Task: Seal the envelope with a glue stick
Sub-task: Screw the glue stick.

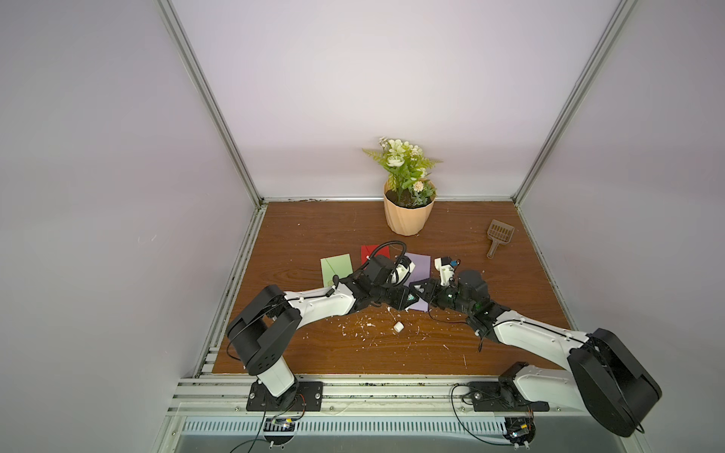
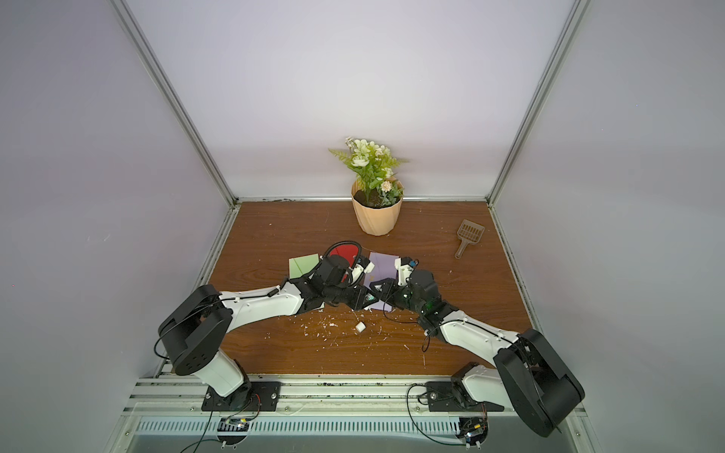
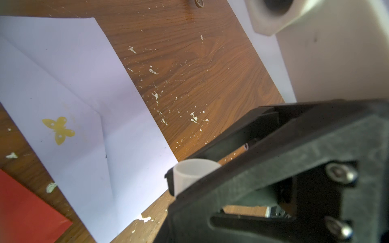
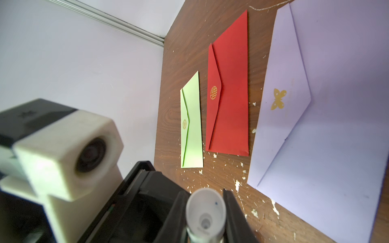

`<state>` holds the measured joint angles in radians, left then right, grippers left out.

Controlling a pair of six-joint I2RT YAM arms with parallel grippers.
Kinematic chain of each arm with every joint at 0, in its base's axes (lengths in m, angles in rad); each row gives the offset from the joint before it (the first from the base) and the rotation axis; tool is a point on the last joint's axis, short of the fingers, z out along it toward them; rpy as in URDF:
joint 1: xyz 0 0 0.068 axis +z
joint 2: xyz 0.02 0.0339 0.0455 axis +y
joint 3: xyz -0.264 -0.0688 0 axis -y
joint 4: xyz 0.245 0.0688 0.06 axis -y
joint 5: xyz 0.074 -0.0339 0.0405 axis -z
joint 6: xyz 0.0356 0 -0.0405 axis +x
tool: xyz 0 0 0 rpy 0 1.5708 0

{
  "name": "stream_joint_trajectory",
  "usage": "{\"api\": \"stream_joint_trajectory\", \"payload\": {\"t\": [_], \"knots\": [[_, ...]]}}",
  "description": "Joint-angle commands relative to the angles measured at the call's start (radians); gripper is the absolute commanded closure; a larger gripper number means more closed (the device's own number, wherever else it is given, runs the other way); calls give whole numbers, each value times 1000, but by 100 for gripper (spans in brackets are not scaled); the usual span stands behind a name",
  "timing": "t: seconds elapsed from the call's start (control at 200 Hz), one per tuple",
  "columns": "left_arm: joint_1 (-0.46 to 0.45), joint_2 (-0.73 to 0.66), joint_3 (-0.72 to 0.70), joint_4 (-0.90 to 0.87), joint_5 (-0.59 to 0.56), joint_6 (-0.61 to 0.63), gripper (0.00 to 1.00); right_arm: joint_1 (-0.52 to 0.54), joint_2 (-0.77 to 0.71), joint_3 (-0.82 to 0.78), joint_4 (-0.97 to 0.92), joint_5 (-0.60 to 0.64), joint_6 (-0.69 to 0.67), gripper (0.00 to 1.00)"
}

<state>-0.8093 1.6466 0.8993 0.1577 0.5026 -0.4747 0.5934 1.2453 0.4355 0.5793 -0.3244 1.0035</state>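
— Where's the stick, and who has it?

— I have the small white cylindrical glue stick (image 4: 205,214) pinched in the right claw (image 4: 204,194), jaws drawn hard in on its sides. The left claw (image 3: 190,174) meets it tip to tip. In the left wrist view its black fingers (image 3: 169,185) sit against the same white tube with no gap I can see, so I read that as a second grip.

— Both arms equally near, then. Which way does it lie?

— In the right wrist view I look almost straight down its end. So I judge the long axis points up out of the right jaws toward that camera, not flat along the wooden table (image 1: 314,353). In both top views the claws hide it.

— And the envelope?

— The lavender paper envelope (image 4: 336,147) with the gold butterfly (image 4: 278,102) lies flat beneath and just beyond the two claws. The red envelope (image 4: 231,94) and the pale green envelope (image 4: 192,130) lie beside it, toward the left arm. A small white cap-like piece (image 1: 398,327) sits nearer the bases. It may be the cap, but I can't tell.

— So?

— My guess: the stick must tip one end down and travel away from the bases to the butterfly flap.
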Motion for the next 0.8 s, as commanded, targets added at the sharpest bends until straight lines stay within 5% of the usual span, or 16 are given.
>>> {"api": "stream_joint_trajectory", "payload": {"t": [0.0,0.14,0.29,0.415,0.796], "knots": [[-10,-10,-2,14,18,2,78,6,-19,38,54,1,-8,100],[-11,-13,-2,15,10,2,88,1,-28,37,72,-4,-28,84],[-11,-28,-10,25,6,1,91,-21,-45,35,82,-16,-34,57],[-10,-40,-14,22,5,4,92,-48,-57,37,63,-30,-37,45],[-11,-48,-26,27,5,5,93,-82,6,78,-2,-123,-40,45]]}}
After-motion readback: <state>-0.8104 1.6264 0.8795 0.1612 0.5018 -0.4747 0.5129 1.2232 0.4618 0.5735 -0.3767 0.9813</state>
